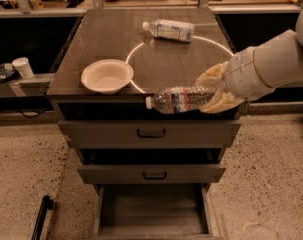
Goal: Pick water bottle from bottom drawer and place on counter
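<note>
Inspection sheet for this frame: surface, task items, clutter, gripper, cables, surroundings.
Surface: counter, dark glossy top with a white circle.
Job's things: water bottle held horizontal, cap pointing left, by the counter's front edge; bottom drawer pulled open.
Clutter: white bowl front left on counter; labelled bottle lying at the back.
Gripper: gripper shut on the water bottle's base end, front right of counter.
Cables: possibly a dark cable on the floor, far left.
Surroundings: white cup on left ledge.
</note>
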You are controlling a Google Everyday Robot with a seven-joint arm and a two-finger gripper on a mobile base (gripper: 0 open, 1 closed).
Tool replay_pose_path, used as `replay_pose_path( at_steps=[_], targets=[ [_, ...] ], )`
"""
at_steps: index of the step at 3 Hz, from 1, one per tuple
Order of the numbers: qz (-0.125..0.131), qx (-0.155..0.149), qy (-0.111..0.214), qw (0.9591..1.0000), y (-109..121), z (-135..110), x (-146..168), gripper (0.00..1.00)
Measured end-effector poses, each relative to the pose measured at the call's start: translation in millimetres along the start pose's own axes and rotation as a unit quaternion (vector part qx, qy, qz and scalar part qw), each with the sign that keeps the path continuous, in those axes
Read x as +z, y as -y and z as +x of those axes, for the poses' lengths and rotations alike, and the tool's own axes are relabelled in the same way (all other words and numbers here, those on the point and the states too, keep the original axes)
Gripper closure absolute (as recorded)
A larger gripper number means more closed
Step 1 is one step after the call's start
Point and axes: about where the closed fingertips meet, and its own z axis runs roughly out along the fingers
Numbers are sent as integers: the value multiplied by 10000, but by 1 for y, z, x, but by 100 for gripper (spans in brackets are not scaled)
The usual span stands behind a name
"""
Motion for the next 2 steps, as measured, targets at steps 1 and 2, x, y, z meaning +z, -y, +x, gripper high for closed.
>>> replay_pose_path(
  at_steps=[1, 2],
  targets=[
    [-166, 76, -102, 9998, 9, 5, 10, 100],
    [-363, 251, -521, 9977, 43, 11, 32, 100]
  ],
)
